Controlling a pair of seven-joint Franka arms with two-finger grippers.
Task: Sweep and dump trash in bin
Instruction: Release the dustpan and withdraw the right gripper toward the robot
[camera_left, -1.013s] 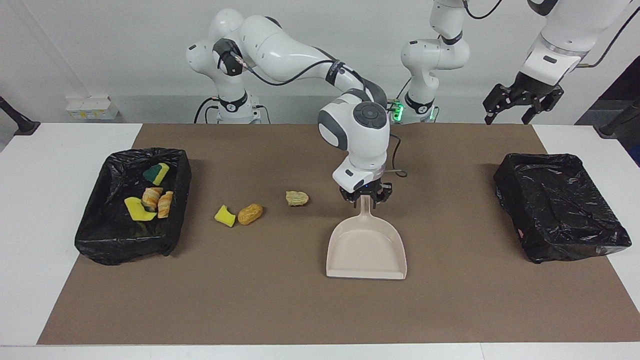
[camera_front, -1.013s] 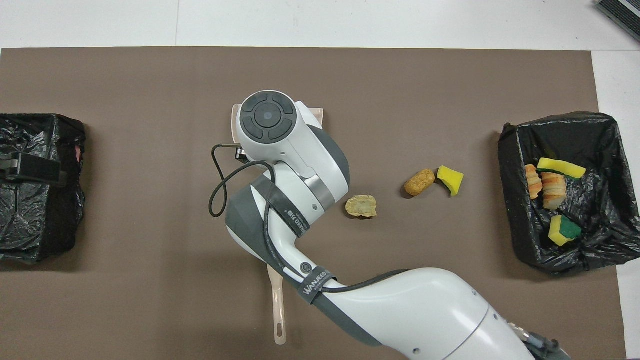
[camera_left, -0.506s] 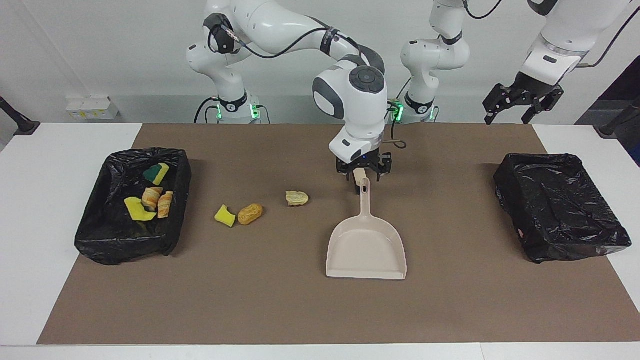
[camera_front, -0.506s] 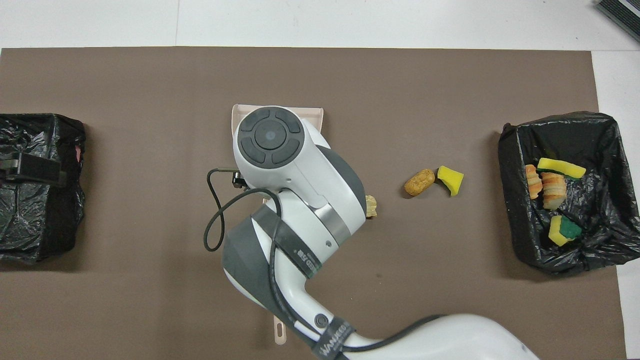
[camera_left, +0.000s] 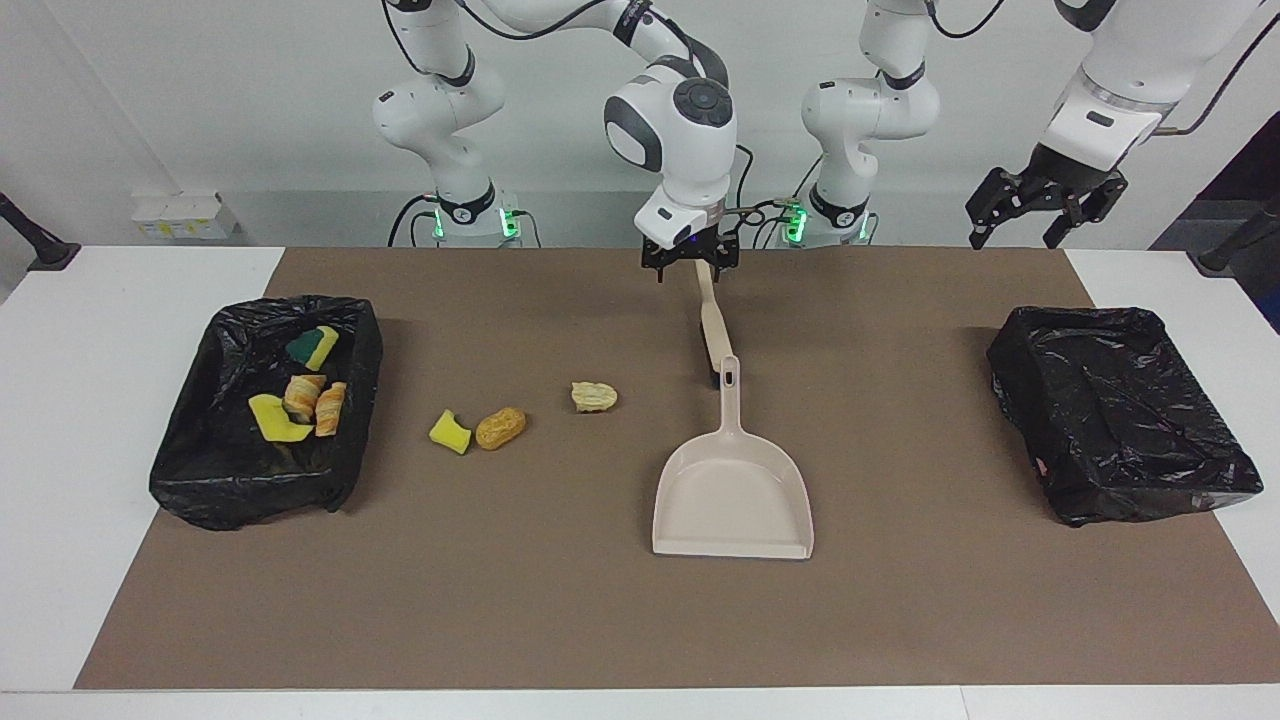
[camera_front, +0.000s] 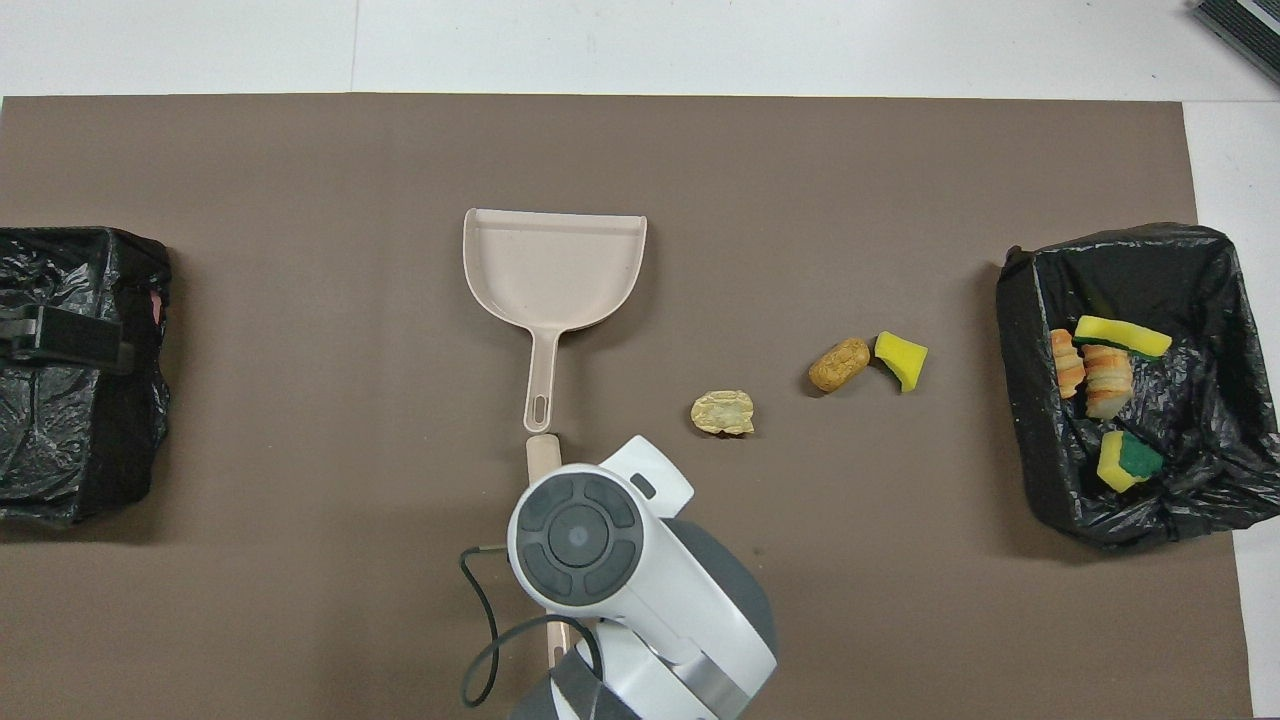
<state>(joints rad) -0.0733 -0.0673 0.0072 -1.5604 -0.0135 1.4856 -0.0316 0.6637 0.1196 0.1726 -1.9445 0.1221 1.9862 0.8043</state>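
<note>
While the trash (camera_left: 500, 428) lies where it did a second ago, the right gripper (camera_left: 690, 258) has drawn back from the pan's handle and risen, uncovering the pan (camera_left: 733, 495) and the brush (camera_left: 710, 330). Three bits are loose on the mat (camera_left: 600, 620), between the pan and the bin (camera_left: 355, 330) at the right arm's end: a sponge scrap (camera_left: 450, 432) touching or just beside a round lump (camera_left: 500, 428), and a flatter lump (camera_left: 594, 396) nearer the pan. More bits already sit in that bin. All look light and soft. The sponge would squash and the round lump would likely roll, so they are better pushed with bristles than pinched. The stiff brush and pan are best taken by their handles. The brush lies head to the pan's handle tip, its handle pointing at the robots. The right gripper is over that handle's end, fingers apart and holding nothing; whether it touches the handle I cannot tell. The left gripper (camera_left: 1045, 205) waits spread and empty above the second bin (camera_left: 1010, 350)
</note>
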